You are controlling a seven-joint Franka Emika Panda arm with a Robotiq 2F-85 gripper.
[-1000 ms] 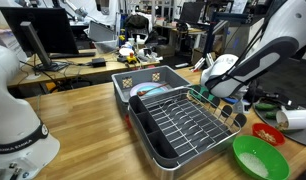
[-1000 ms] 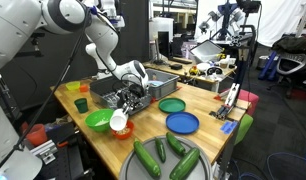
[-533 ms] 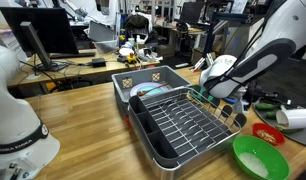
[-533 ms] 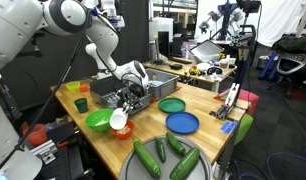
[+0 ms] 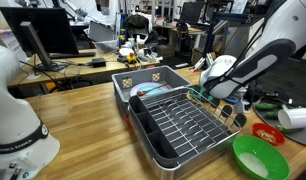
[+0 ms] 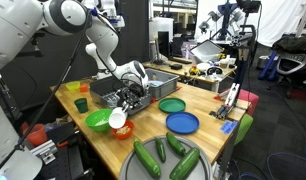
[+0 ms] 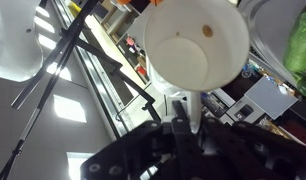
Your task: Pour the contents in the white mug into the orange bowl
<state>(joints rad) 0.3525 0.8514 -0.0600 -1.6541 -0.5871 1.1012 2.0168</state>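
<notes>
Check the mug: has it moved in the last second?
No. The mug hangs at the same spot above the orange bowl, beside the green bowl.

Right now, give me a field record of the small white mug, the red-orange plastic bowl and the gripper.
mug: small plain white cylindrical mug, tipped on its side above the bowl
bowl: small round red-orange plastic bowl, pale bits inside
gripper: Robotiq gripper, shut on the mug's handle
mug interior: one small brown speck showing in wrist view
neighbour: larger bright green bowl beside the red-orange one
</notes>
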